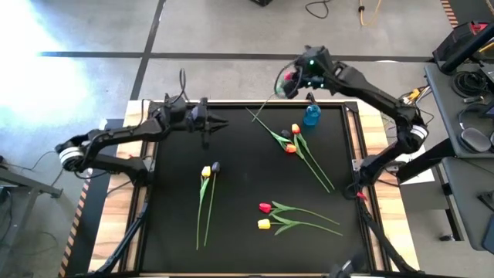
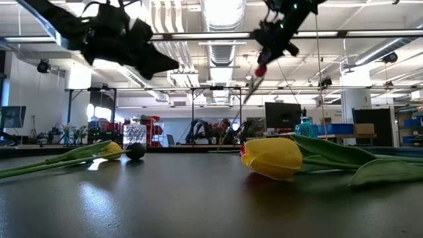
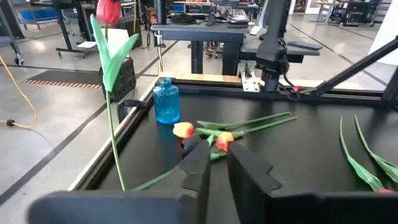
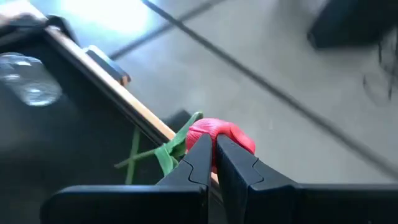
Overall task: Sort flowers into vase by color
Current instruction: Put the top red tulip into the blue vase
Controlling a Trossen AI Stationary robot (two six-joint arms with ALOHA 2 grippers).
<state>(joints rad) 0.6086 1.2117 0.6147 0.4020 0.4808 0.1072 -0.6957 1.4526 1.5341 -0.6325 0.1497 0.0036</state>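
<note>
The right end effector (image 1: pixel 292 80), at the top centre of the high view beyond the tabletop (image 1: pixel 239 232) edge, grips a red tulip (image 4: pixel 219 138) just under its head. The left end effector (image 1: pixel 220 121), upper left, is clenched on nothing; other tulips (image 1: pixel 297 220) lie scattered near the blue vase (image 1: pixel 311 115).

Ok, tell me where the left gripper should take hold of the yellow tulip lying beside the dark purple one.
Grip the yellow tulip on its thin green stem just below the head, coming straight down from above. It lies flat on the black table, stem running toward the near edge, so close the fingers across the stem. The dark purple tulip lies close alongside, so stay narrow.
</note>
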